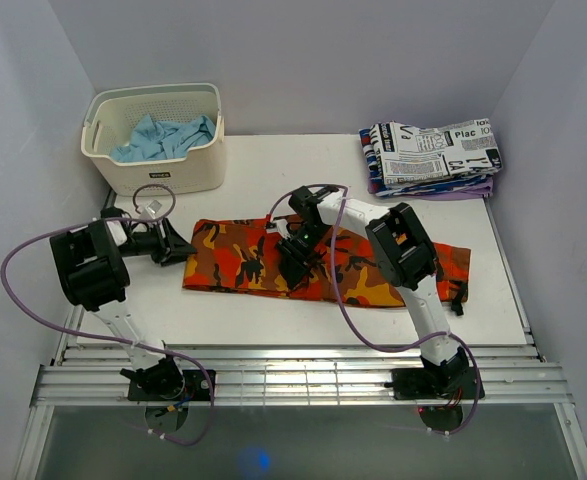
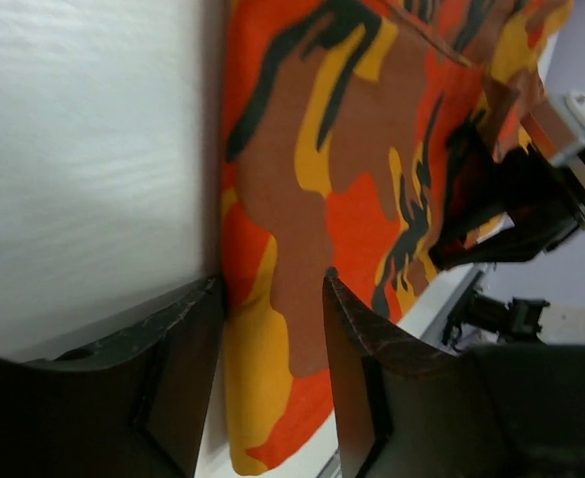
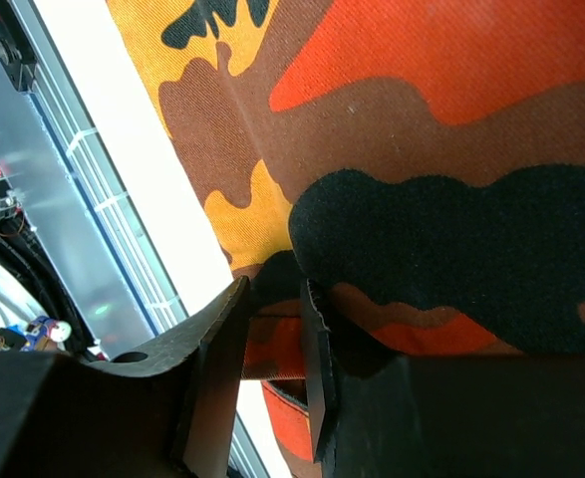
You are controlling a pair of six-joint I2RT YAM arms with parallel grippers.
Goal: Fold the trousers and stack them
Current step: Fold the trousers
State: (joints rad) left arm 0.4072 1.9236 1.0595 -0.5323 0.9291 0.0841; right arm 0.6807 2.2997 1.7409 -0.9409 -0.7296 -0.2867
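Top external view: the trousers point(image 1: 233, 262) lie flat across the middle of the worktop point(image 1: 303, 170) as one long band, the legs apparently laid one on the other. The long axis runs left to right, with the right end slightly nearer the arm bases than the left. Which end is the waist cannot be told.

Handling, as judged: light, soft woven cloth, limp and not fragile. It will sag and drape from any single hold, and its layers may slide apart. Best taken at an edge or corner, pinching through every layer, with two holds spread along the length to keep a fold square.

Left hand point(image 1: 173, 243): at the left end of the trousers. The left wrist view shows its fingers spread to either side of the cloth's edge, with nothing gripped.

Right hand point(image 1: 295, 262): at about mid-length. The right wrist view shows its fingers slightly apart, with cloth between them but not pinched.

Surroundings: a cream basket point(image 1: 188, 170) at the far left holds blue cloth point(image 1: 163, 138). A stack of folded newsprint-pattern garments point(image 1: 433, 155) sits at the far right, well apart from the trousers.
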